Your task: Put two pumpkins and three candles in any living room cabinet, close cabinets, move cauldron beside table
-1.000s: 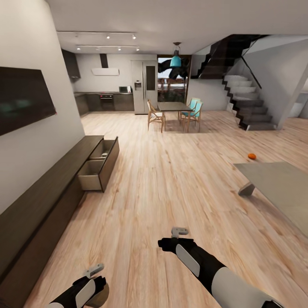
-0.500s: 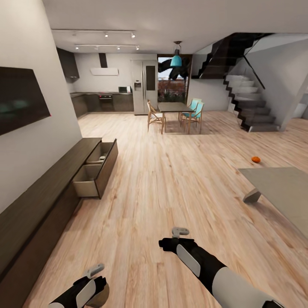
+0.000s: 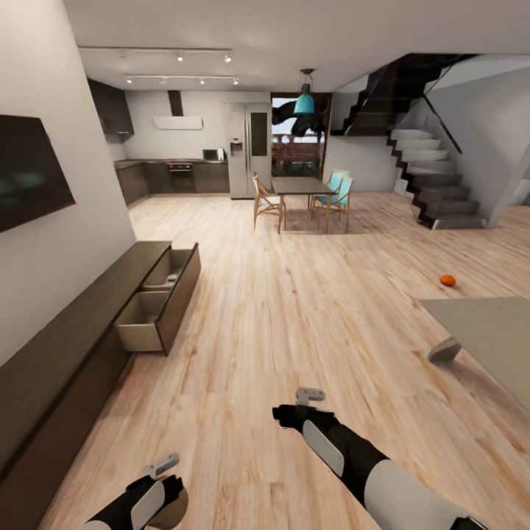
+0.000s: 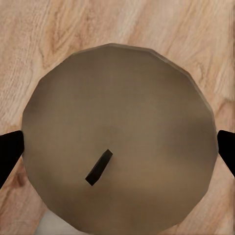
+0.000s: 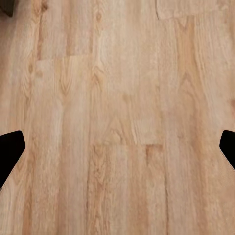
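Wood floor [image 3: 294, 294] spans between open-drawered cabinet [image 3: 88, 324] and table [image 3: 493, 331]

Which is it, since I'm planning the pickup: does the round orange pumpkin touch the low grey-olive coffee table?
Apart: the head view shows wooden floor between the pumpkin and the far edge of the table.

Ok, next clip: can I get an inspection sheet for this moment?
Surface: light wood floor.
Job's things: cabinet with two drawers pulled out, small pale item in the farther one; pumpkin on the floor beyond the coffee table; candle, wick up, between the left fingers.
Clutter: nothing seen.
End effectors: left end effector appears shut on the candle; right end effector open over floor.
Cables: nothing seen.
Surroundings: wall TV, dining table, stairs.
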Controlling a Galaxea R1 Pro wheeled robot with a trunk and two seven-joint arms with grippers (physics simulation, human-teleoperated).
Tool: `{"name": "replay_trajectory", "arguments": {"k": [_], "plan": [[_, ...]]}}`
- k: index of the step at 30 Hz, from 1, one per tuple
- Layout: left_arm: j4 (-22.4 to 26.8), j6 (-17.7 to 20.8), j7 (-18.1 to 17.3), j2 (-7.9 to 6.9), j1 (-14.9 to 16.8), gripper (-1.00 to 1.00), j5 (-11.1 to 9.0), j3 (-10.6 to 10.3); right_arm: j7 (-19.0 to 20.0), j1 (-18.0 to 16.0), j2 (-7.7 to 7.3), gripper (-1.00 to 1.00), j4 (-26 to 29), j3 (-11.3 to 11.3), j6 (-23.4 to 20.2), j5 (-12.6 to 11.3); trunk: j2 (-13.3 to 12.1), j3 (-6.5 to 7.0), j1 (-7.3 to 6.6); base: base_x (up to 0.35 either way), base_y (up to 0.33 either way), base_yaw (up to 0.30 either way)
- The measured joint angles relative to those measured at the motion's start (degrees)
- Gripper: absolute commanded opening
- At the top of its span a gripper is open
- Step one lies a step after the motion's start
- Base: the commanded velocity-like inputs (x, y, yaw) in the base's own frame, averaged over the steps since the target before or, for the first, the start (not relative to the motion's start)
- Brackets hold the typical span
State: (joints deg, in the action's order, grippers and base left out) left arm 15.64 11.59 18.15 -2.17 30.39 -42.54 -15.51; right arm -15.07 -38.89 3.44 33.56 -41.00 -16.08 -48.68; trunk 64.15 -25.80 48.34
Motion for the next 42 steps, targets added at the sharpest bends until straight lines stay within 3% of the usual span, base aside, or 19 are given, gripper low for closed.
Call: {"name": "replay_trajectory", "arguments": {"k": [12, 21, 42], "plan": [[-0.08, 0.00, -0.03, 0.03, 0.00, -1.00, 0.01, 0.00, -0.03, 0.02, 0.12, 1.00, -1.04, -0.03, 0.32, 0.13, 0.00, 0.00, 0.00, 0.329, 0.000, 0.000], [-0.08, -0.04, 0.02, 0.03, 0.00, -1.00, 0.02, 0.00, 0.24, 0.02, -0.01, 1.00, -1.18, -2.96, 0.45, 0.06, 0.00, 0.00, 0.00, 0.329, 0.000, 0.000], [-0.08, -0.06, -0.04, 0.03, 0.00, -1.00, 0.02, 0.00, 0.18, 0.02, -0.22, 1.00, -3.18, -2.86, 0.54, -0.97, 0.00, 0.00, 0.00, 0.329, 0.000, 0.000]]}}
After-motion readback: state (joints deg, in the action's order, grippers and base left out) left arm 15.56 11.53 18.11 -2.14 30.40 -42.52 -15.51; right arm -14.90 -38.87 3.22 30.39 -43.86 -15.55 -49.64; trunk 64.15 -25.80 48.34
